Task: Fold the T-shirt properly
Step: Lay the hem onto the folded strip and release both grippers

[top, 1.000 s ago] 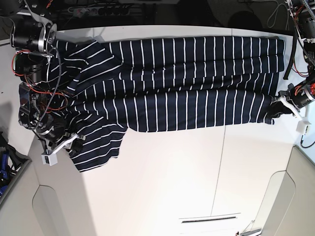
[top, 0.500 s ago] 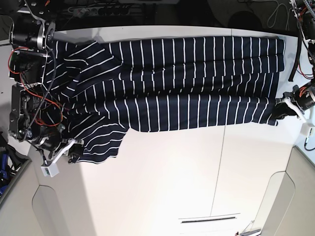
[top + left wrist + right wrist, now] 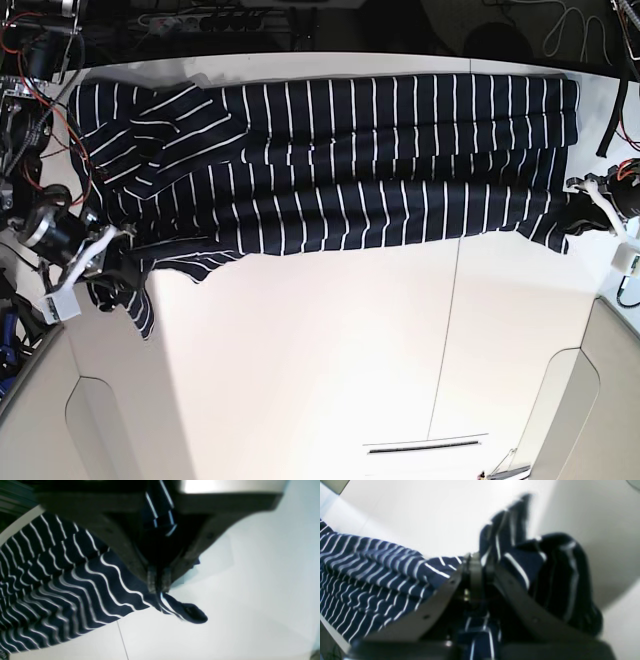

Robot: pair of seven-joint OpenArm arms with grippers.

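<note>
T-shirt (image 3: 340, 160): lies stretched lengthwise along the far edge of the white desk (image 3: 350, 350), its near long edge pulled up off the desk at both ends.
Left gripper (image 3: 158, 586): clamped tight on the hem corner at the T-shirt's right end in the base view; a small tail of cloth pokes past the tips.
Right gripper (image 3: 476, 567): pinched on bunched cloth at the T-shirt's sleeve end, with folds hanging loose beside it.
Handling: likely light, soft and limp (it sags and ripples between the holds), so it will droop unless kept taut.
Where to hold: corners and hem edges of the T-shirt look best.
</note>
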